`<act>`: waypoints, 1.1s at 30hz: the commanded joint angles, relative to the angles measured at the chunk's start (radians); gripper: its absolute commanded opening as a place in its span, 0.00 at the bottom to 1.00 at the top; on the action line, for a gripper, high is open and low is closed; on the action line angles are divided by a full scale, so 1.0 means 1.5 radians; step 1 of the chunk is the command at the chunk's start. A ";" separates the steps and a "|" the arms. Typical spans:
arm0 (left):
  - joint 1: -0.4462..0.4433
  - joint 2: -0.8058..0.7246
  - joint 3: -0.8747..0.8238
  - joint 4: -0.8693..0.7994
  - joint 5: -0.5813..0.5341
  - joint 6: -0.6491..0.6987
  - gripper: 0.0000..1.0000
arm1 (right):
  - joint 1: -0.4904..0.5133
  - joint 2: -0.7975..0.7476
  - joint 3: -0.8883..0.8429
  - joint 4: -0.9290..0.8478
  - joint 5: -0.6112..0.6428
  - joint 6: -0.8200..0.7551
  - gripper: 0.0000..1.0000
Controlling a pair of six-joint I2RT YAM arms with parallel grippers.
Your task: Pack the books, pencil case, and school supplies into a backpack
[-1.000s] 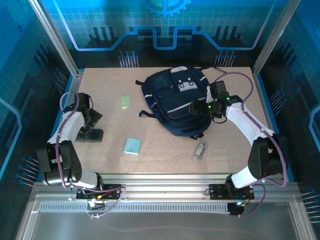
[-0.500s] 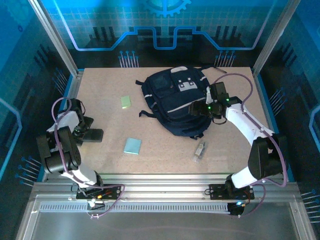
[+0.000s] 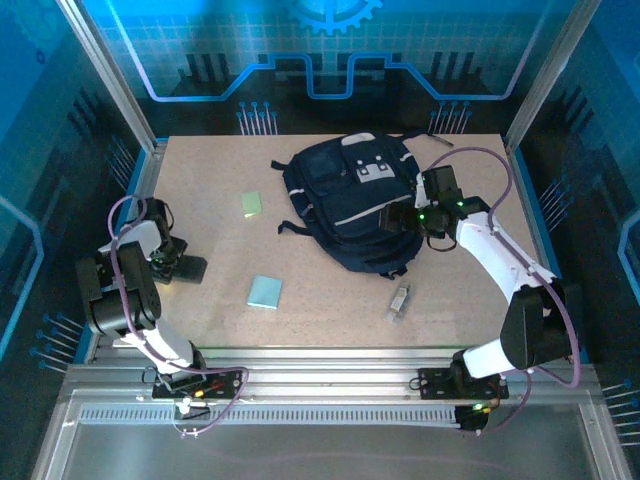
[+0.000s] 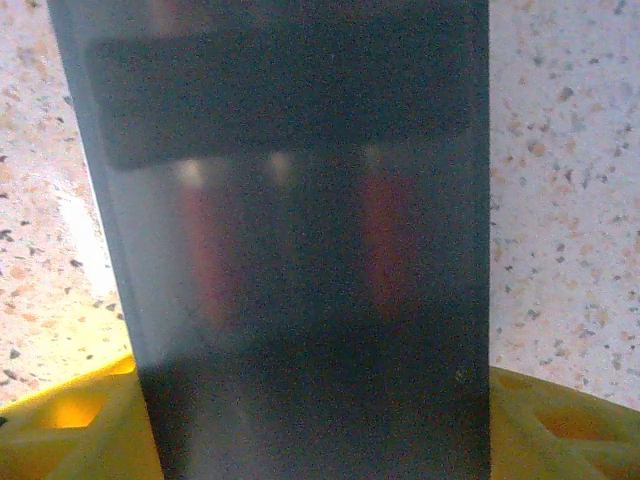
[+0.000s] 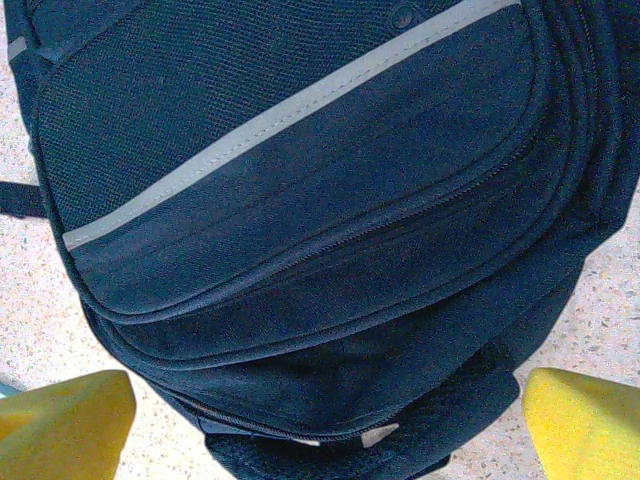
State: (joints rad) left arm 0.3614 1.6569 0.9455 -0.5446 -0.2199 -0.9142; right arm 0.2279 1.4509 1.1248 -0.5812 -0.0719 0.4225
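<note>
Navy backpack (image 5: 300, 200) lies just beneath the wide-open right gripper (image 5: 325, 420); the left gripper (image 4: 315, 425) I cannot tell.

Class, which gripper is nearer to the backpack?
Right. The right gripper hovers over the backpack's lower front, on its right side; the left gripper sits far off near the table's left edge.

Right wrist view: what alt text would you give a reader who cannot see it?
A dark navy backpack with a diagonal light grey stripe lies on a speckled table, seen close from above. The right hand is open, its yellow fingertips wide apart at the bottom corners, holding nothing.
</note>
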 commanded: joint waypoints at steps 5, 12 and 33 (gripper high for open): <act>-0.083 -0.080 0.046 0.001 -0.001 0.013 0.47 | 0.002 0.001 0.009 0.029 -0.057 0.025 1.00; -0.236 -0.110 0.127 0.030 0.009 0.005 0.46 | 0.016 0.005 0.009 0.098 -0.139 0.056 1.00; -0.578 -0.007 0.300 0.163 0.022 -0.082 0.45 | 0.133 0.073 -0.021 0.396 -0.286 0.143 0.92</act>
State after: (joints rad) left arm -0.4873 1.6360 1.3445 -0.3531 -0.1936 -1.0100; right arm 0.4046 1.5444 1.1114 -0.1001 -0.4805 0.5976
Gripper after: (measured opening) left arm 0.651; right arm 0.924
